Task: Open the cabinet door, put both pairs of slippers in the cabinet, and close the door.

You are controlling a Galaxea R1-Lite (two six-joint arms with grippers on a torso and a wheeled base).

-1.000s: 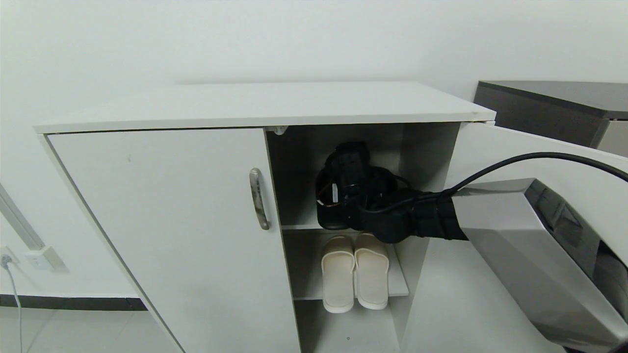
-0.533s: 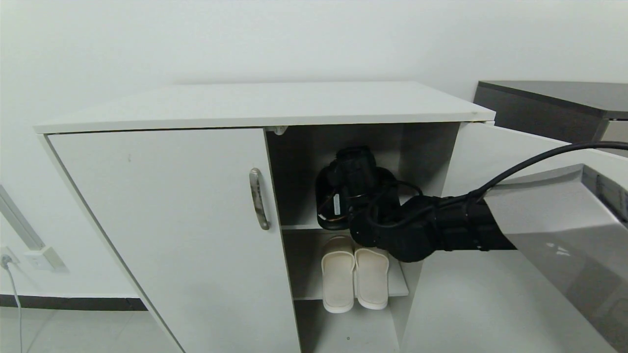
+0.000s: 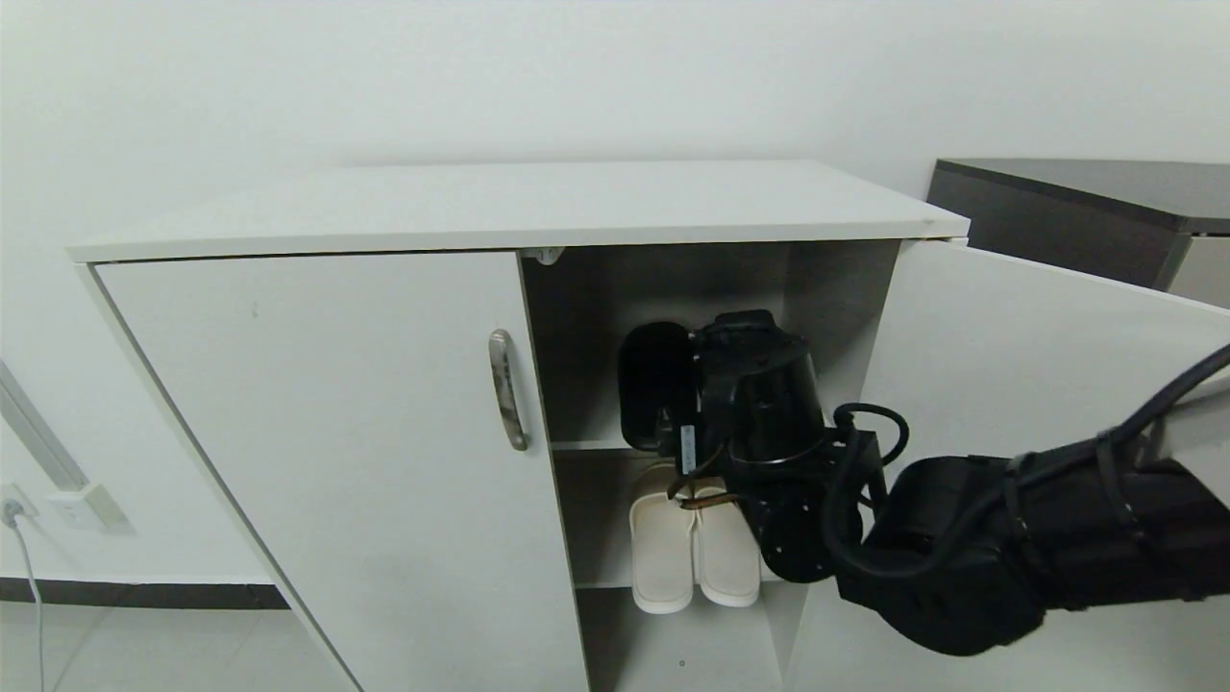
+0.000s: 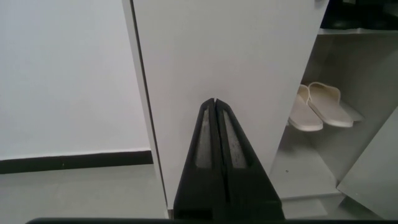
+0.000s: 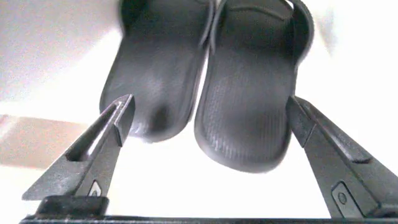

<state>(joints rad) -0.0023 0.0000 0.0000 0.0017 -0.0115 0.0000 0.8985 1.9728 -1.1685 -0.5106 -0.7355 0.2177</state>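
a white cabinet (image 3: 519, 207) is standing against a pale wall (image 3: 577, 77). its left door (image 3: 317, 432) is sitting shut, with a metal handle (image 3: 506, 389) running upright near its inner edge. its right door (image 3: 1009, 336) is hanging wide open toward the robot's right. inside the open half, a pair of black slippers (image 3: 656, 384) is lying on the upper shelf (image 3: 586, 445). a pair of cream slippers (image 3: 663, 548) is lying side by side on the shelf below (image 3: 783, 567). the right arm (image 3: 1009, 548) is coming in from the right, with its wrist covering part of the cream pair. the right jaws are sitting in the upper compartment, just in front of the black pair. seen from the right wrist, these jaws are standing wide apart and gripping nothing. the black slippers are lying flat and close together, heel ends nearest the camera, between and just beyond the two fingers (image 5: 106, 149). the left jaws are pressing fully together with nothing between them. they are hanging low in front of the shut left door, above a grey floor (image 4: 74, 193), with the cream slippers showing past the door's edge. a dark grey unit (image 3: 1076, 207) is standing to the right of the cabinet. a wall socket (image 3: 86, 505) is sitting low on the wall to the left.
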